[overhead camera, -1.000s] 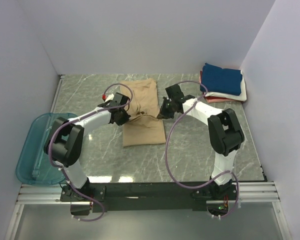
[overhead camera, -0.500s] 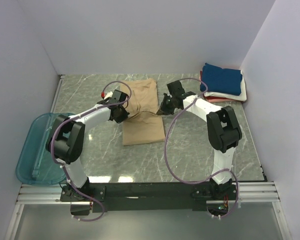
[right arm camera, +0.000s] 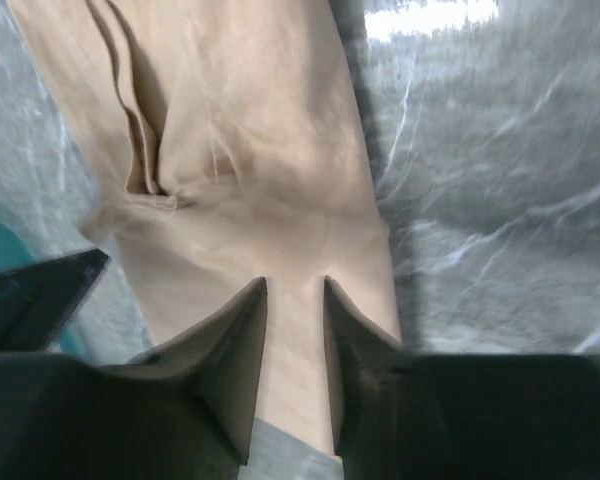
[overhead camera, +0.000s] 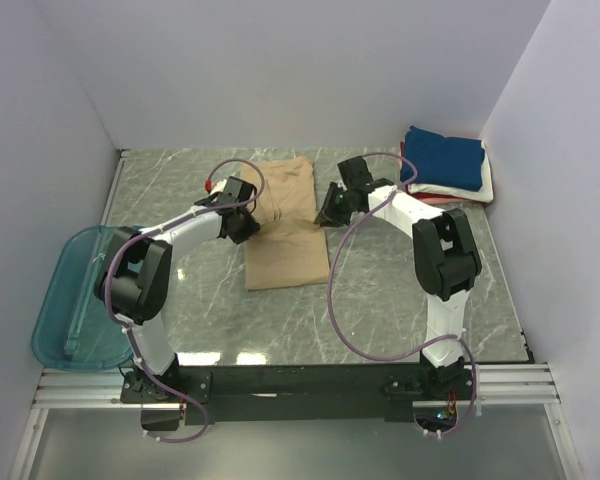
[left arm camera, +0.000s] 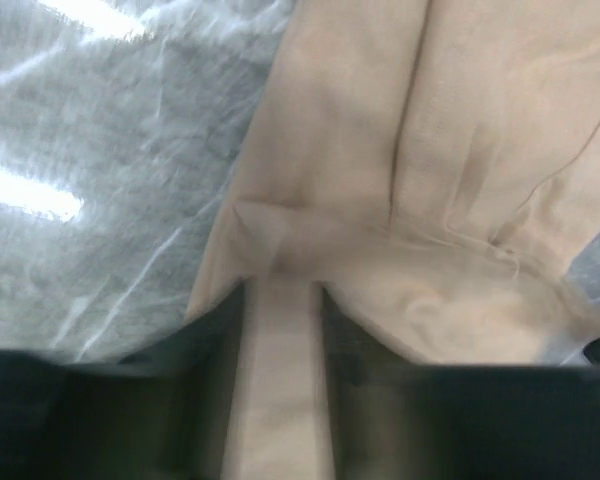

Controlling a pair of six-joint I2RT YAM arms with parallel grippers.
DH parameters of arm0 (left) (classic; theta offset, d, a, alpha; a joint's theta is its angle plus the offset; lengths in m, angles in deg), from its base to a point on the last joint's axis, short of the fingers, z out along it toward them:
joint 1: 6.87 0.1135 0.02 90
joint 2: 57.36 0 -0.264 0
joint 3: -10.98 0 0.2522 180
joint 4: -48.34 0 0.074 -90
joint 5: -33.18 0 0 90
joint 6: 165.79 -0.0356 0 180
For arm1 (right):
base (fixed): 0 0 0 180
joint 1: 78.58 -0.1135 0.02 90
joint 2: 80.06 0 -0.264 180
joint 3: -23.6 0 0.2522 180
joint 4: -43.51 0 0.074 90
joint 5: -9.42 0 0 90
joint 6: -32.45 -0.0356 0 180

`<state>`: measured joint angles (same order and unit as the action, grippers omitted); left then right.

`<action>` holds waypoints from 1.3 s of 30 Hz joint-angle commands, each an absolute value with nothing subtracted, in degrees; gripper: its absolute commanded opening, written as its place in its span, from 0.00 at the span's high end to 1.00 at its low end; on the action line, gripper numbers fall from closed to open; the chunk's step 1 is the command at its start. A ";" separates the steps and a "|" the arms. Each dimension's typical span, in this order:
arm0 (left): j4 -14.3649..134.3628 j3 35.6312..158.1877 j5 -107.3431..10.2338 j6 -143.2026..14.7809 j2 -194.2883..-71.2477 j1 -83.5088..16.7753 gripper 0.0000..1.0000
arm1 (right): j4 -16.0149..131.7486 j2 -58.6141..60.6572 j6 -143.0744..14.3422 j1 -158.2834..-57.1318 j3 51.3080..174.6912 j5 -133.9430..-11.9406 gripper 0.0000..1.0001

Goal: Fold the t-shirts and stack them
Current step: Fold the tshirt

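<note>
Shirt, tan (overhead camera: pixel 286 222), is lying on marble surface (overhead camera: pixel 180 300). Left end effector (overhead camera: pixel 246 228) is releasing its 9 o'clock edge. Right end effector (overhead camera: pixel 326 215) is releasing the 3 o'clock edge.

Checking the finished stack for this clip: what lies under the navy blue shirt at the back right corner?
Under the navy blue t-shirt a white t-shirt shows at the right edge, and a pinkish red one peeks out at the near-left. Anything further beneath is covered.

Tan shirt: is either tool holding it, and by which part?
Neither appears to. The left tool is releasing the tan shirt's left side edge, the right tool its right edge.
</note>
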<state>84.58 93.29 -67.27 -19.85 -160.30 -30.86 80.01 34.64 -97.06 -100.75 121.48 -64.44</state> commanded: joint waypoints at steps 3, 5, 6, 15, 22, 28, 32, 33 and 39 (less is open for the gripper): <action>79.69 94.53 -65.26 -24.28 -156.25 -30.16 0.44 | 80.74 33.32 -94.21 -99.94 125.43 -64.32 0.52; 79.77 94.35 -65.34 -25.60 -153.97 -30.16 0.40 | 81.53 32.27 -93.24 -100.03 125.61 -64.50 0.47; 79.77 94.18 -65.34 -25.87 -153.08 -30.16 0.40 | 81.70 31.74 -93.06 -100.03 125.09 -65.19 0.47; 75.64 91.62 -58.58 -26.22 -152.63 -32.70 0.84 | 79.07 29.09 -90.51 -106.87 121.29 -69.15 0.53; 76.87 98.82 -54.71 -25.87 -162.46 -33.59 0.99 | 82.66 37.35 -88.58 -110.66 129.11 -70.21 0.54; 78.36 104.45 -54.36 -26.22 -168.89 -32.89 0.99 | 86.71 45.17 -88.49 -110.66 138.34 -70.91 0.55; 78.28 106.21 -53.83 -25.61 -172.67 -31.39 0.99 | 89.09 49.84 -88.58 -109.96 144.05 -71.70 0.57; 78.10 106.13 -53.91 -25.61 -173.02 -31.21 0.99 | 89.09 50.97 -88.75 -109.44 144.41 -71.71 0.57; 78.10 104.81 -55.41 -24.73 -175.66 -30.16 0.99 | 89.88 53.09 -88.49 -108.99 144.51 -72.67 0.57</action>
